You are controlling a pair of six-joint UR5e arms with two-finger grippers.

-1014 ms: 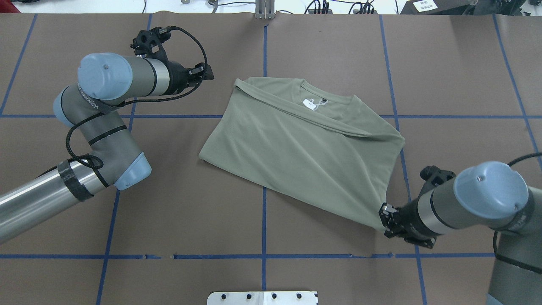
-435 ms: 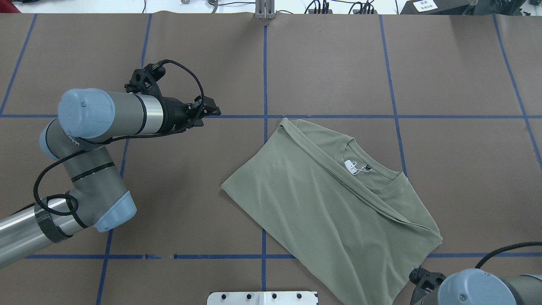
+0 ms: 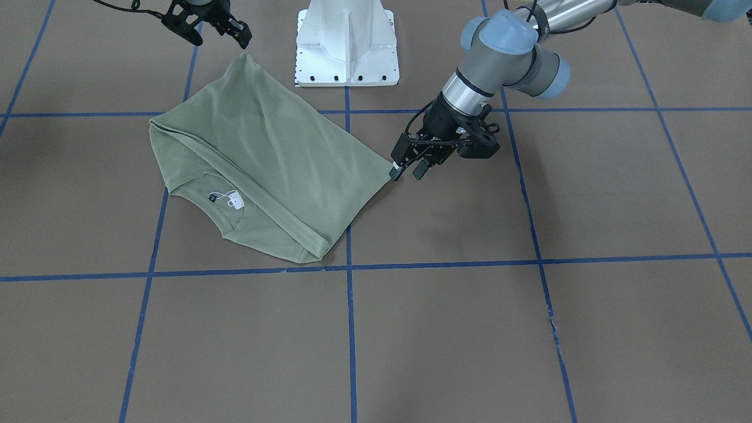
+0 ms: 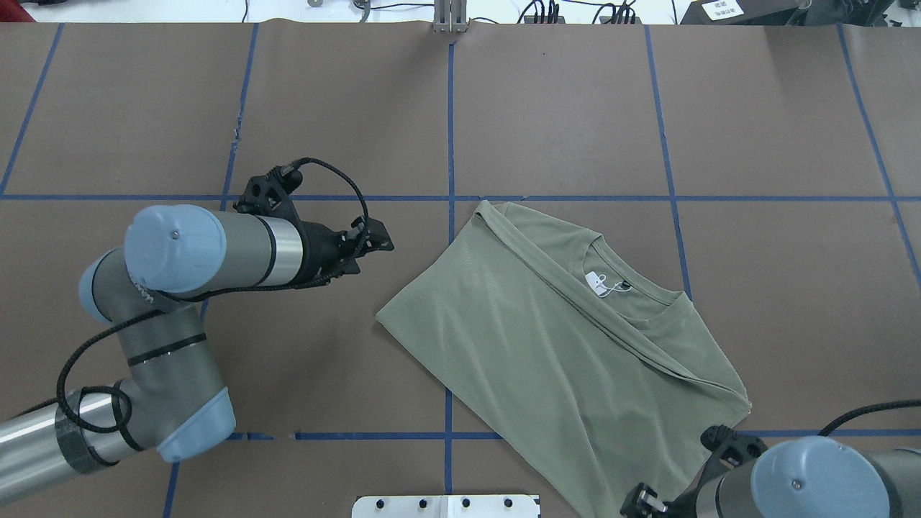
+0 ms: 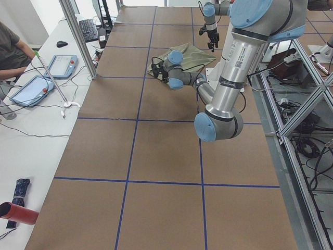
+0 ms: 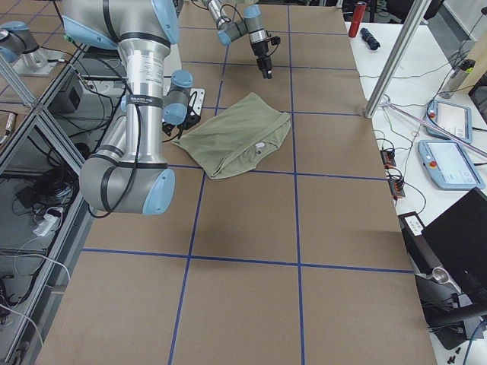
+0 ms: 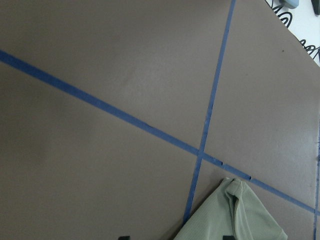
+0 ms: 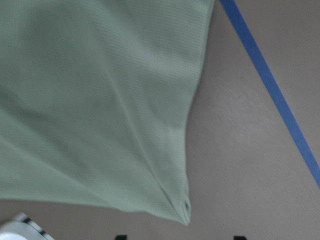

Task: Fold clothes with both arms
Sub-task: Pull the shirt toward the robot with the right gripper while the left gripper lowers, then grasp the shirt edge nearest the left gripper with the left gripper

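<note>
No legible text, arm sticker (image 5: 238, 50) and shirt tag (image 4: 595, 281) unreadable

One shirt (image 4: 561, 360) is on one surface (image 4: 575, 108). Two arms are there, left arm (image 4: 201, 248) and right arm (image 4: 820, 475), and two end effectors, left end effector (image 3: 408, 171) and right end effector (image 3: 222, 36). One pedestal (image 3: 346, 41). Beside, probably two tablets (image 6: 449, 119).

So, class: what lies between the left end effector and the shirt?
Only bare brown table. The overhead view shows the left end effector apart from the shirt, with nothing between them; the front-facing view shows no object there either.
</note>
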